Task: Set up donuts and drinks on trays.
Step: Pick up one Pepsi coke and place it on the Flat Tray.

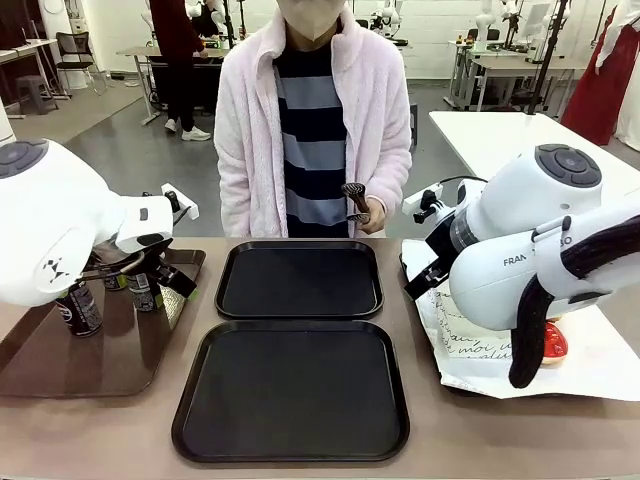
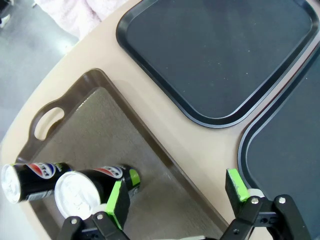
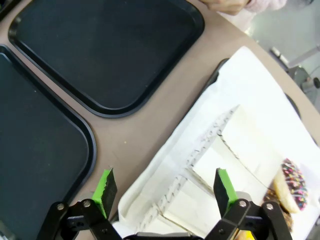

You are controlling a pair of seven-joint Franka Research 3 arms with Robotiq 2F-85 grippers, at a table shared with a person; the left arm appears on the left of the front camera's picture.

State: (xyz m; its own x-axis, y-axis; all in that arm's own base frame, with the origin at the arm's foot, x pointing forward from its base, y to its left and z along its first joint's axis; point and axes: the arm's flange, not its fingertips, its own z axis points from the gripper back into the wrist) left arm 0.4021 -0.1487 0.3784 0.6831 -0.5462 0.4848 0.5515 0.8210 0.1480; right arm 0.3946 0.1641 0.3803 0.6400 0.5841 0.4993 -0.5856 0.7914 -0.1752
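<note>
- While the person across the table [image 1: 100, 440] holds a dark utensil [image 1: 355, 197] in one hand [image 1: 373, 215], both black trays lie bare in the middle: the far tray [image 1: 300, 282] just in front of the person, the near tray [image 1: 290, 395] on the robot's side, rims almost touching.
- Left gripper [image 2: 177, 192] hangs over the glossy brown handled tray [image 2: 100, 130], jaws spread wide, nothing between them.
- Drinks are all on that brown tray: one can [image 2: 95, 184] sits just outside a green pad [image 2: 119, 200], two more cans near it, all standing upright in the front view.
- Right gripper [image 3: 165, 182] is wide apart too, gripping nothing, poised over the left edge of the paper-lined tray [image 3: 250, 95].
- Donuts wait on that white paper: a sprinkled chocolate donut [image 3: 294, 182] lies next to the printed paper sleeves [image 3: 240, 145], and a red-iced donut [image 1: 553, 343] peeks out under the right arm in the front view.
</note>
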